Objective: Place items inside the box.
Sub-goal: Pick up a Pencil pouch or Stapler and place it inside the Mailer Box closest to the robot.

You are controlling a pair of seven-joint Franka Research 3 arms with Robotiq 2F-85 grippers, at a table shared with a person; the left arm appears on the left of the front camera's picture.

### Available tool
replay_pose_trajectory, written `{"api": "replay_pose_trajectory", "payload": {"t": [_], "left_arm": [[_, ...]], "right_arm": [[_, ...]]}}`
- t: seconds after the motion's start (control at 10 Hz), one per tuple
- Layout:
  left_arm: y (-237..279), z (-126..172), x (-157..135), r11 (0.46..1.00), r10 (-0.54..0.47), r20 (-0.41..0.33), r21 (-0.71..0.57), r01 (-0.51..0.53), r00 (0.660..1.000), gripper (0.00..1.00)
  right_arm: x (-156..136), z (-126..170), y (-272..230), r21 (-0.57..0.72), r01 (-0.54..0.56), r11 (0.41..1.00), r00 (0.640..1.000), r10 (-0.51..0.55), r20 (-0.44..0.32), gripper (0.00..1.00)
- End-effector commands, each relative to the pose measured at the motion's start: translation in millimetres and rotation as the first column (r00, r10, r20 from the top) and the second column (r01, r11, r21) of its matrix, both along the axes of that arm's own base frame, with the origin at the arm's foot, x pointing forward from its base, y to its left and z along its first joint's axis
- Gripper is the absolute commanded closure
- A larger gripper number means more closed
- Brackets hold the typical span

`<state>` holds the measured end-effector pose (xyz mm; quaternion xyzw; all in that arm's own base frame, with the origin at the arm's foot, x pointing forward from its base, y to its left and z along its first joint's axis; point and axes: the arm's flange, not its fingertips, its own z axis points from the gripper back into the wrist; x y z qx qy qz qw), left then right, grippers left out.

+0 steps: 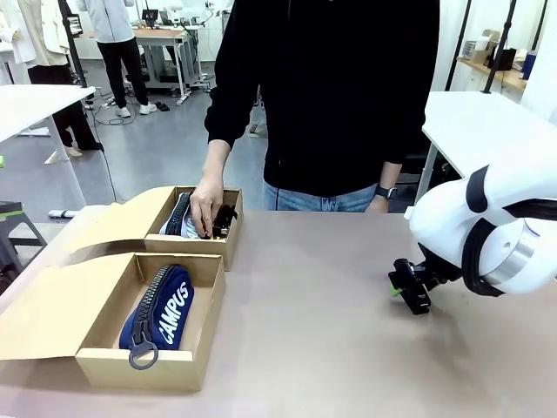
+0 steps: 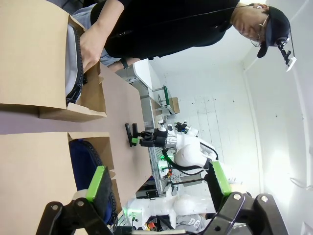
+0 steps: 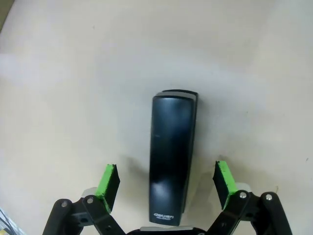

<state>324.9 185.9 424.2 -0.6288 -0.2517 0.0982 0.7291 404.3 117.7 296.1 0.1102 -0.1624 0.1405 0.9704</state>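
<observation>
**Stapler waits between spread fingers as pouch lies boxed**

A glossy black stapler (image 3: 172, 156), a long rounded bar with pale lettering at its near end, lies flat on the matt beige tabletop (image 1: 313, 348). The right fingers (image 3: 108, 186) stand spread on either side of it, their green pads clear of its sides and gripping nothing. The stapler sits at the right of the tabletop, well apart from both cartons.

At the front left, the box (image 1: 178, 374), plain brown cardboard and rectangular, stands with its hinged flap (image 1: 43, 318) laid open to the left. Inside it lies the pouch (image 1: 161, 309), soft navy fabric lettered "CAMPUS" in white, with a chunky zip running its length and a round pull ring hanging over the front rim.

Just behind stands a second box (image 1: 187, 246) of the same cardboard, also open. A person in a black top reaches a hand (image 1: 206, 205) into it, among a grey zipped case and small black pieces too dark to make out.

The left fingers (image 2: 98, 183) are spread wide with nothing between them, off to the left of the open cartons.
</observation>
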Motion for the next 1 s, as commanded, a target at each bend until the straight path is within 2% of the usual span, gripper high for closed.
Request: {"api": "replay_pose_trajectory", "payload": {"t": [0.0, 0.3, 0.4, 0.5, 0.6, 0.7, 0.8, 0.9], "left_arm": [[0, 0, -1, 1.000, -0.006, 0.025, -0.001, 0.007, 1.000, 0.00], [0, 0, -1, 1.000, -0.006, 0.025, -0.001, 0.007, 1.000, 0.00], [0, 0, -1, 1.000, -0.006, 0.025, -0.001, 0.007, 1.000, 0.00], [0, 0, -1, 1.000, -0.006, 0.025, -0.001, 0.007, 1.000, 0.00], [0, 0, -1, 1.000, -0.006, 0.025, -0.001, 0.007, 1.000, 0.00], [0, 0, -1, 1.000, -0.006, 0.025, -0.001, 0.007, 1.000, 0.00], [0, 0, -1, 1.000, -0.006, 0.025, -0.001, 0.007, 1.000, 0.00], [0, 0, -1, 1.000, -0.006, 0.025, -0.001, 0.007, 1.000, 0.00]], "right_arm": [[-44, 3, -11, -0.056, 0.006, 0.998, 1.000, -0.006, 0.010, 0.00], [-45, 7, -16, -0.072, -0.006, 0.997, 1.000, 0.006, 0.006, 0.00], [-46, 8, -15, -0.076, -0.013, 0.997, 1.000, 0.014, 0.003, 0.60], [-47, 9, -13, -0.071, -0.029, 0.997, 1.000, 0.029, 0.000, 0.60], [-47, 10, -12, -0.081, -0.033, 0.996, 0.999, 0.033, 0.005, 1.00], [-47, 11, -8, -0.087, -0.043, 0.995, 0.999, 0.043, -0.001, 0.65], [-47, 7, -5, -0.103, -0.047, 0.994, 0.999, 0.047, -0.005, 1.00], [-48, 3, -3, -0.104, -0.059, 0.993, 0.998, 0.057, -0.021, 1.00]]}}
